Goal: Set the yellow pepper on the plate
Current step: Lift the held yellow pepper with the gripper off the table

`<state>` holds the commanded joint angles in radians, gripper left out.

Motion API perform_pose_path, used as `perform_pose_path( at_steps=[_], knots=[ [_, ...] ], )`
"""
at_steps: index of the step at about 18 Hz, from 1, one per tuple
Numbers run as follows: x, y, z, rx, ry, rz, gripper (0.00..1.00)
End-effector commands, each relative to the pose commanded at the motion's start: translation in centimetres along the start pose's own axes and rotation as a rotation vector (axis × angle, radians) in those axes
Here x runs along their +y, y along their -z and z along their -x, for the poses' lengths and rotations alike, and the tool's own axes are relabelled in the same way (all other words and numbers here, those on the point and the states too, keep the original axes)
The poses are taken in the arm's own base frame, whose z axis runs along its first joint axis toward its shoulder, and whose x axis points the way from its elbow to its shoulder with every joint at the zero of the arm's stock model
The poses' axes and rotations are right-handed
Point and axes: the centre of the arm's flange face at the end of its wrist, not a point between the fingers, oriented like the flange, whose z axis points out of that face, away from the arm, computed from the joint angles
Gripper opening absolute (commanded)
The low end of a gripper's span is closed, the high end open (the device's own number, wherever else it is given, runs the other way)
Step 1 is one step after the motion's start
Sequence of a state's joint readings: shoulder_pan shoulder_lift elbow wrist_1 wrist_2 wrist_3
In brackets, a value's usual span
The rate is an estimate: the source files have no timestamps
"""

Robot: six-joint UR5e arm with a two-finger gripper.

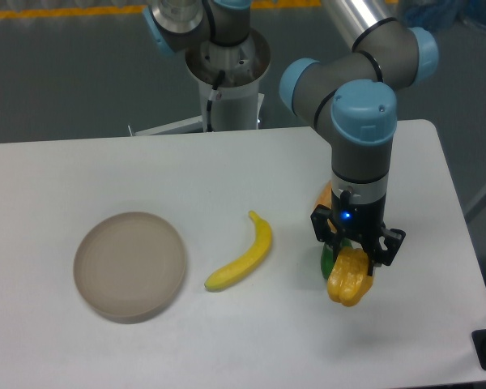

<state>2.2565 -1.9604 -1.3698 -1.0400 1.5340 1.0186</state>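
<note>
The yellow pepper (347,278) is a lumpy golden-yellow block at the right of the table, right under my gripper (353,253). The gripper's fingers stand on either side of the pepper's top and look closed on it. The pepper is well off the table. The plate (130,264) is a round beige-tan dish at the left of the table, far from the gripper, with nothing on it.
A long curved yellow banana (242,254) lies between the plate and the gripper. A green pepper (329,261) and an orange item (326,195) sit partly hidden behind the gripper. The table's right edge is close by.
</note>
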Motion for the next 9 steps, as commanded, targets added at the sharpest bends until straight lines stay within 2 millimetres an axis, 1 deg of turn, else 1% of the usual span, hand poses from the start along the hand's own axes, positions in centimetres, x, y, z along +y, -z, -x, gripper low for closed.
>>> perform_pose_path(
  at_steps=[9],
  knots=[
    [0.17,-0.65,-0.47,0.008,0.008,0.013,0.4]
  ],
)
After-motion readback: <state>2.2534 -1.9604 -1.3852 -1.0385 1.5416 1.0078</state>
